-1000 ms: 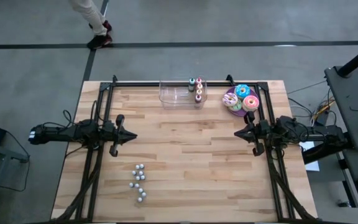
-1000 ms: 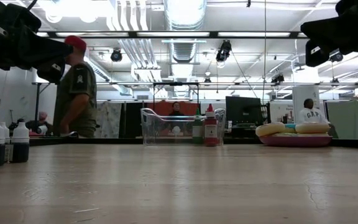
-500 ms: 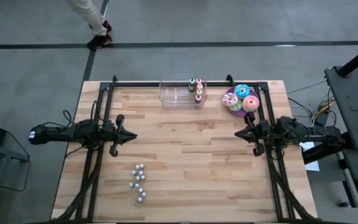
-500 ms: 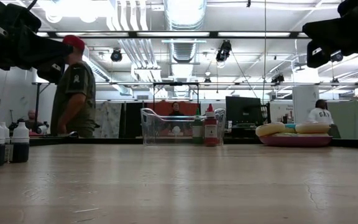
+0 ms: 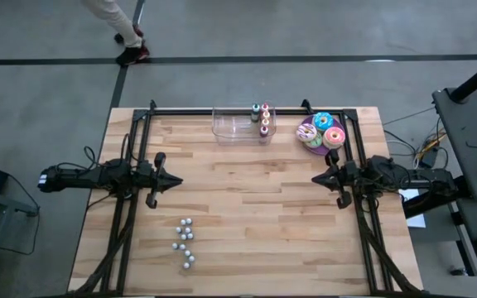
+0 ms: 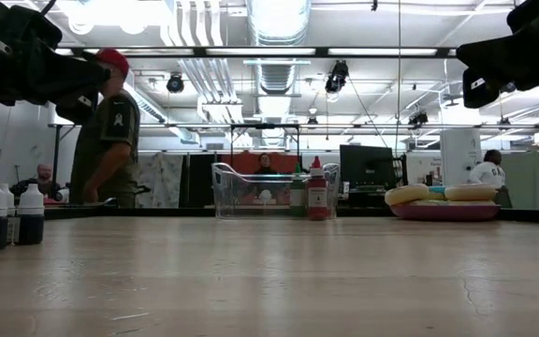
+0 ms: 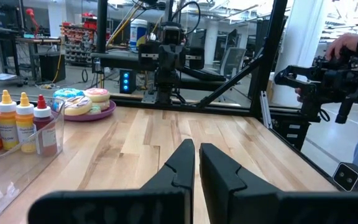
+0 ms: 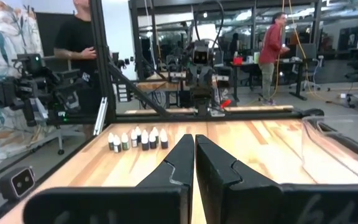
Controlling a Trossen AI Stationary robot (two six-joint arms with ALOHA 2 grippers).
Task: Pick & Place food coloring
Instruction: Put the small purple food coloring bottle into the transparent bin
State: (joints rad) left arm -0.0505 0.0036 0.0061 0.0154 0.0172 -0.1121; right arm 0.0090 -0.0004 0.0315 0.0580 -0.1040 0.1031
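Observation:
The food coloring (image 5: 260,117) is a cluster of tiny upright bottles with coloured caps. They stand in the right end of a clear container (image 5: 234,126) at the table's far edge. The low view shows the food coloring (image 6: 311,193), and so does the left wrist view (image 7: 17,122). My left gripper (image 5: 175,180) (image 7: 196,144) hovers shut near the left edge, pointing right. My right gripper (image 5: 315,176) (image 8: 194,137) hovers shut near the right edge, pointing left. Both are well short of the bottles, on their near side.
Frosted doughnuts on a purple plate (image 5: 322,132) sit right of the container. Several small white-capped items (image 5: 185,244) (image 8: 137,139) stand near the table's near-left part. Black frame rails (image 5: 139,149) run along the left, right and far edges. A person (image 6: 109,131) stands beyond the far edge.
Both arms and everything on the table have stayed put. Only the person beyond the far edge has shifted a little.

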